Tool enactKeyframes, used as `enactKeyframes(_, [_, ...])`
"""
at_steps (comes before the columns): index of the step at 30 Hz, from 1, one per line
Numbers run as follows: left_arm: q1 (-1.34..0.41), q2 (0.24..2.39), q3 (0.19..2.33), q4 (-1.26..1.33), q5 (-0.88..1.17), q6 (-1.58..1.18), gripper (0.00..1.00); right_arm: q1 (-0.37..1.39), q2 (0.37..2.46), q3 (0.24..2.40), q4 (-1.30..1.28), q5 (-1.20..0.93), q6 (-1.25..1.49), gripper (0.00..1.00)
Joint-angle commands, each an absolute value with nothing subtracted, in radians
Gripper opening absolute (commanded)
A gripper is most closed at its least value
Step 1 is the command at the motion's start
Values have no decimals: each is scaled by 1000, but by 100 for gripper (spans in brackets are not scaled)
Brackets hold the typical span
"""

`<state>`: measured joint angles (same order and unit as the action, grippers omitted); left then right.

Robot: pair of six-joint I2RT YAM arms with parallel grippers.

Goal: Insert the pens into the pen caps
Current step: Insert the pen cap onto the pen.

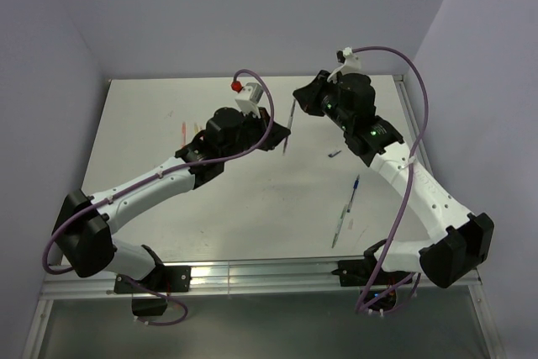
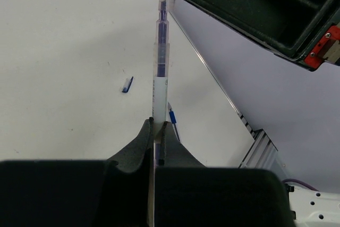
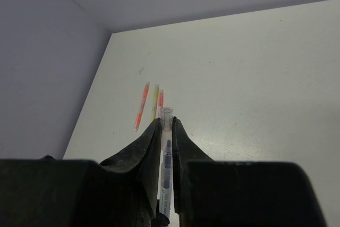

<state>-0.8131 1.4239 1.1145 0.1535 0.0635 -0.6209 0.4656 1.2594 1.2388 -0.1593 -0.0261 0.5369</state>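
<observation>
A white-barrelled pen (image 2: 159, 91) with a dark blue tip hangs above the table between my two grippers. My left gripper (image 2: 158, 127) is shut on its barrel. A clear pen cap (image 3: 168, 115) sits over the tip, and my right gripper (image 3: 166, 123) is shut on that cap. In the top view the pen (image 1: 288, 128) runs from the left gripper (image 1: 282, 134) up to the right gripper (image 1: 295, 103). A small dark blue cap (image 2: 127, 84) lies loose on the table.
Orange (image 3: 141, 106), yellow (image 3: 154, 99) and red-pink (image 3: 160, 98) pens lie side by side at the table's far left. A blue pen (image 1: 356, 187) and a pale greenish pen (image 1: 340, 224) lie near the right arm. A metal rail (image 1: 252, 273) borders the near edge.
</observation>
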Motion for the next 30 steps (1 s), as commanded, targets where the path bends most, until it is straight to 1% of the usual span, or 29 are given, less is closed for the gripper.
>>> enactKeyframes(1, [-808, 1379, 1108, 201, 9, -604, 0, 486, 1272, 1285, -192, -18, 512, 0])
enactKeyframes(13, [-807, 1367, 1097, 204, 5, -606, 0, 518, 1282, 1296, -209, -2, 491, 0])
enactKeyframes(14, [-805, 1367, 1095, 206, -26, -606, 0, 522, 1284, 1296, -209, 21, 489, 0])
enactKeyframes(30, [-805, 1354, 1089, 209, -32, -601, 0, 548, 1301, 1304, -226, 78, 471, 0])
